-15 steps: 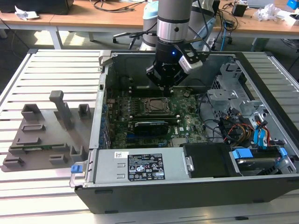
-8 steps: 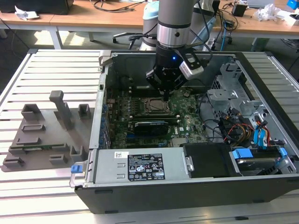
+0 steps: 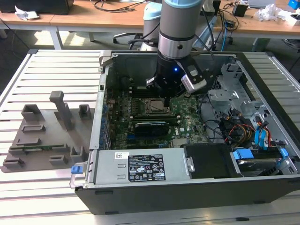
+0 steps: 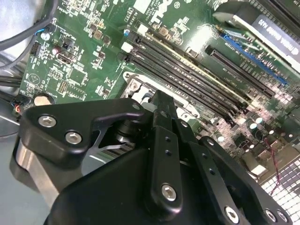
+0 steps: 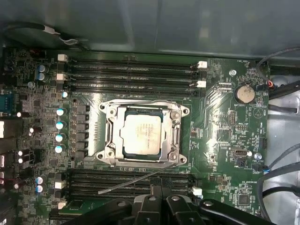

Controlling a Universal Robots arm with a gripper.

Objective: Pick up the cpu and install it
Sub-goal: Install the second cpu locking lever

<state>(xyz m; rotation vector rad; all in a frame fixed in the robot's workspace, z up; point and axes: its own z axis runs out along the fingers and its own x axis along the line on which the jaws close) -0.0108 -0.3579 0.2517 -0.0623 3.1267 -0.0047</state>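
The gripper point(image 5: 157, 206) hangs low over the green board point(image 5: 225, 126) inside the computer case point(image 3: 140, 192). Its jaws look pressed together and hold nothing. Just past them, the cpu point(image 5: 143, 135) lies flat in its socket point(image 5: 107, 136). To finish well, it must sit level and square.

The cpu point(image 5: 143, 135) lies in the socket point(image 5: 108, 136) on the motherboard point(image 5: 225, 136), between memory slots point(image 5: 131, 70).

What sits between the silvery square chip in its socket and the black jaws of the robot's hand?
In the first wrist view, a bank of long black memory slots and a thin metal lever crossing them lie between the silvery-grey square cpu and the gripper.
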